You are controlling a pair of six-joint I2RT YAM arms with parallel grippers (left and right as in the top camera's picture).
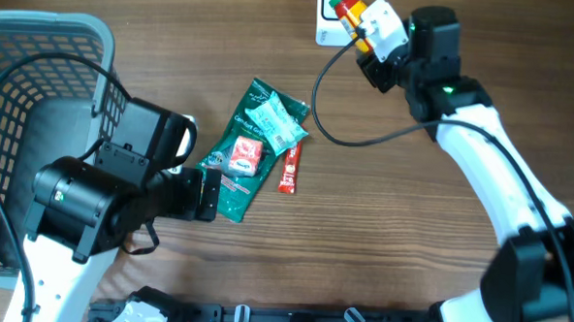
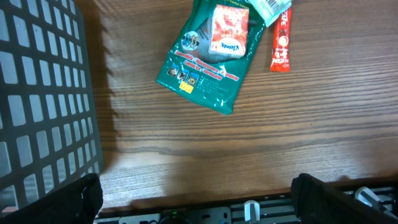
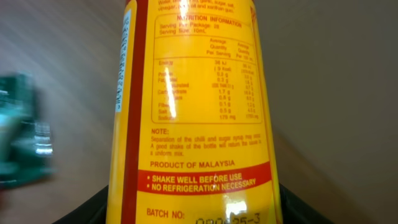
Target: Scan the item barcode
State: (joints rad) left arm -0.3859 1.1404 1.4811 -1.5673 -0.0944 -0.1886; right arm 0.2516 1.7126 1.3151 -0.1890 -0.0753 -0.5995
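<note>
Up near the far edge of the table [image 1: 410, 244], right of centre, the right gripper [image 1: 368, 33] was closed on a yellow bottle [image 1: 352, 13], its jaws part-way apart around the body. From overhead the bottle's long axis ran on a slant, with the red-and-green cap end pointing to the far left, over a white object [image 1: 324, 29] at that edge. In the right wrist view the bottle ran straight up the frame, away from the camera, its nutrition label facing the lens. The left gripper [image 2: 199, 205] hung wide open and empty over bare wood near the front left, beside the basket [image 1: 40, 34]. A green pouch [image 1: 237, 183] lay mid-table, just beyond its fingers, with a red sachet [image 1: 290, 169] alongside.
</note>
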